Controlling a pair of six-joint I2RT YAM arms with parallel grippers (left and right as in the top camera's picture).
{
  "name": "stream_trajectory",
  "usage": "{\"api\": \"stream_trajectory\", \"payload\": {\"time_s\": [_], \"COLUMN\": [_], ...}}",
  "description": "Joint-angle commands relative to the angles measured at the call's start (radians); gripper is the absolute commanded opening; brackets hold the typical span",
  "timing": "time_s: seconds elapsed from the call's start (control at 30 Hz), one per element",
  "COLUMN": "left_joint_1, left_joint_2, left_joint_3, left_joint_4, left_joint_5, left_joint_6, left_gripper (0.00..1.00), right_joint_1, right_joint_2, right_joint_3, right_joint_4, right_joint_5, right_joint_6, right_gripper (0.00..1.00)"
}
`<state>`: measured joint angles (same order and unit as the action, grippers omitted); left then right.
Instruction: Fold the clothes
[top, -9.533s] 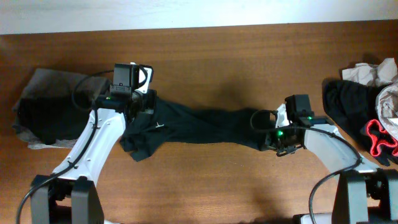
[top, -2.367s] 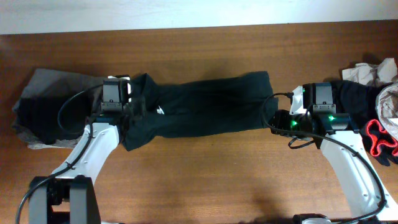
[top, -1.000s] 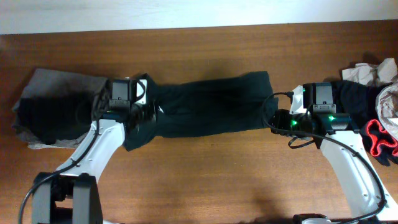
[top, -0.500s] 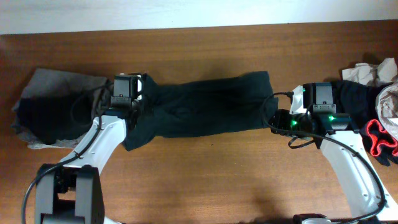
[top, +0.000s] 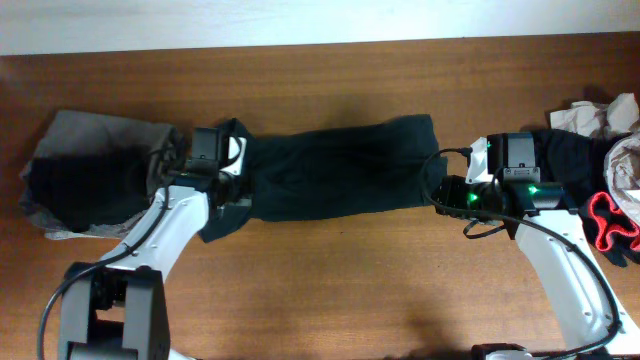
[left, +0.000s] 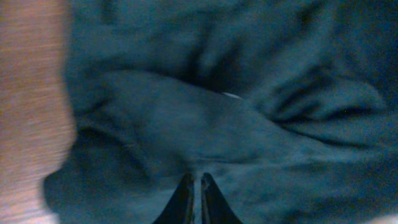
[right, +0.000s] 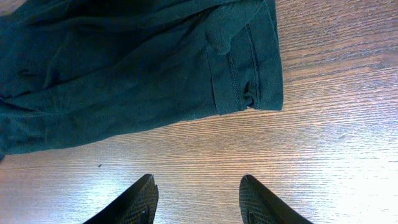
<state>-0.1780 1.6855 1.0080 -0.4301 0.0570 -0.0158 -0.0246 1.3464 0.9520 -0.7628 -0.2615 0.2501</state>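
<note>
The black T-shirt (top: 340, 170) lies stretched in a long band across the middle of the table. My left gripper (top: 238, 183) is over its left end. In the left wrist view the jaws (left: 196, 177) are shut and empty above the dark cloth (left: 186, 112), and a small white speck (left: 231, 95) shows beyond them. My right gripper (top: 437, 190) is at the shirt's right end. In the right wrist view it (right: 198, 183) is open and empty over bare wood, just short of the hemmed edge (right: 249, 74).
A pile of grey and black clothes (top: 80, 180) lies at the far left beside my left arm. Another pile of black, beige and red-trimmed garments (top: 600, 170) sits at the right edge behind my right arm. The table's far edge meets a white wall (top: 300, 20).
The shirt went from bunched to stretched flat. In the last second my left gripper moved right over the shirt's left end and the white logo went out of sight. Earlier the right arm rose and its gripper opened.
</note>
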Motion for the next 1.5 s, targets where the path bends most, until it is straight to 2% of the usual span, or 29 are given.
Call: {"api": "stream_trajectory", "payload": {"time_s": [0.0, 0.27, 0.53, 0.77, 0.93, 1.13, 1.27, 1.37, 1.47], "left_joint_1": [-0.035, -0.043, -0.042, -0.042, -0.042, -0.045, -0.045, -0.045, -0.045], "left_joint_2": [0.033, 0.161, 0.173, 0.173, 0.173, 0.173, 0.174, 0.182, 0.201], "left_joint_3": [0.005, 0.005, 0.057, 0.193, 0.205, 0.204, 0.202, 0.185, 0.145], "left_joint_4": [0.01, 0.133, 0.239, 0.165, 0.158, -0.084, -0.189, -0.186, -0.114], "left_joint_5": [0.015, -0.012, -0.058, -0.085, -0.143, 0.0, 0.018, 0.017, 0.018], "left_joint_6": [0.105, 0.104, 0.1, 0.101, 0.1, 0.1, 0.096, 0.097, 0.096], "left_gripper": [0.03, 0.02, 0.02, 0.03, 0.04, 0.04, 0.02, 0.01, 0.01], "right_joint_1": [-0.001, -0.001, -0.001, -0.001, -0.001, -0.001, -0.001, -0.001, -0.001], "right_joint_2": [0.004, 0.014, 0.041, 0.042, 0.042, 0.042, 0.042, 0.042, 0.042], "right_joint_3": [0.002, 0.002, 0.002, 0.002, 0.002, 0.002, 0.002, 0.002, 0.002], "right_joint_4": [0.003, 0.003, 0.003, 0.002, 0.003, -0.009, -0.007, -0.007, -0.007], "right_joint_5": [0.012, 0.012, 0.019, 0.046, 0.046, 0.046, 0.046, 0.047, 0.047], "right_joint_6": [-0.01, -0.011, -0.011, -0.011, -0.011, -0.011, -0.011, -0.01, -0.01], "right_gripper": [0.48, 0.48, 0.48, 0.48, 0.48, 0.48, 0.48, 0.48, 0.48]}}
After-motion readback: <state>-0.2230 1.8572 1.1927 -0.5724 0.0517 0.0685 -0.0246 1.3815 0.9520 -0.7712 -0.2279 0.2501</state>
